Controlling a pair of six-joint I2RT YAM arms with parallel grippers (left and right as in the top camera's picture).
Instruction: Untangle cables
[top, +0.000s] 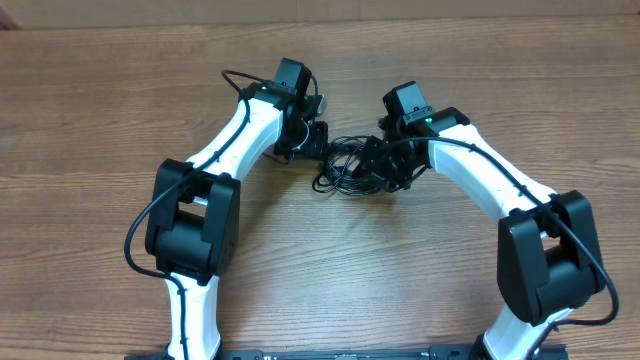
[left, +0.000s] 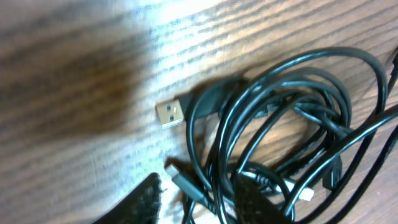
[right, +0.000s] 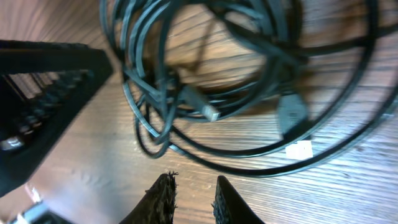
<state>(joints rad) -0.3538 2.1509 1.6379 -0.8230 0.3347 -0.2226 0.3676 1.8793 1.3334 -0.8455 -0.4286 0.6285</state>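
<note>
Lying as a loose tangle on the wooden table (top: 100, 100), the cables (top: 350, 165) sit between both grippers. The left gripper (left: 202, 202) has its jaws apart around some strands (not pinching them). The right gripper (right: 193, 199) has narrow, empty jaws. The wrist views cut off several loops.

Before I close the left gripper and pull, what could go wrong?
Several cords cross between the left gripper's fingers, so closing may grab more than one and drag the whole tangle. The USB plug lies beside a loop and could snag. The right gripper sits close by; the arms might bump.
</note>
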